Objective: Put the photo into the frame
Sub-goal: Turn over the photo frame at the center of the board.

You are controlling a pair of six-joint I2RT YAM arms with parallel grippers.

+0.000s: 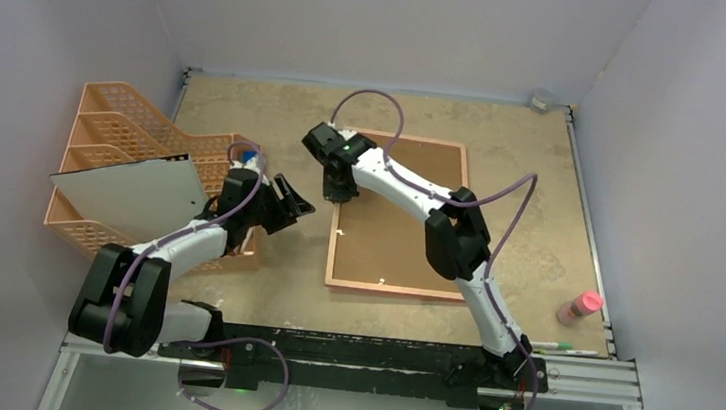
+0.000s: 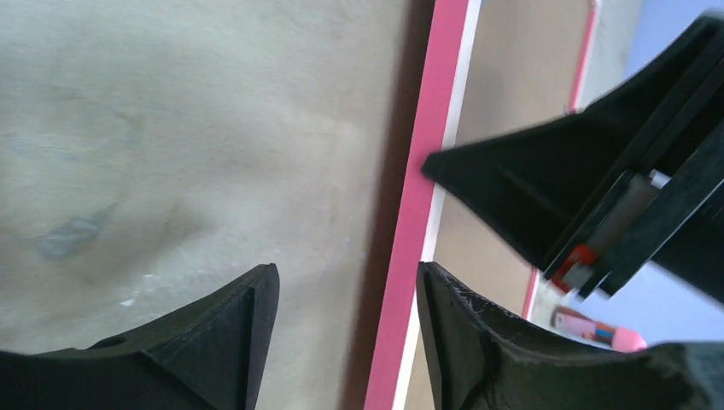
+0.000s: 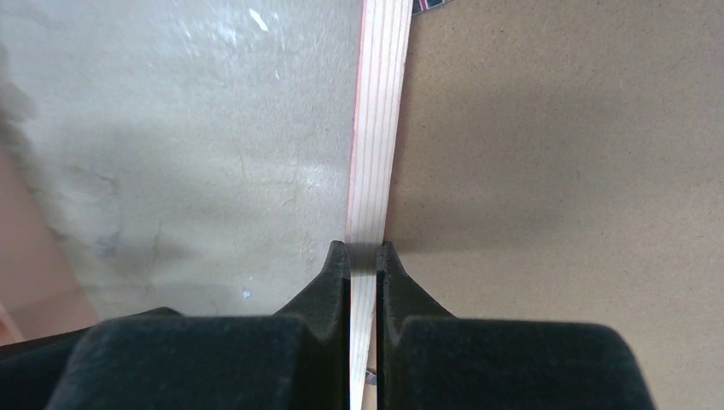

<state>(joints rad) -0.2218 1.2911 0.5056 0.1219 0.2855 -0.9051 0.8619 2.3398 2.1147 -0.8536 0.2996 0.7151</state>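
The frame [image 1: 389, 286] lies mid-table with a brown backing board [image 1: 403, 219] inside it. My right gripper [image 1: 338, 191] is shut on the frame's left rail. In the right wrist view the jaws [image 3: 364, 256] pinch the pale wood rail [image 3: 377, 154], with the board [image 3: 555, 171] beside it. My left gripper [image 1: 291, 203] is open just left of that rail. In the left wrist view its fingers [image 2: 348, 286] straddle the pink rail [image 2: 427, 205], which casts a shadow on the table. The photo [image 1: 129, 193] rests white side up on the orange organiser.
The orange mesh organiser [image 1: 111, 116] stands at the left. A pink bottle [image 1: 580, 308] and pens [image 1: 561, 349] lie at the front right. A small jar [image 1: 542, 102] sits at the back right corner. Walls close in three sides.
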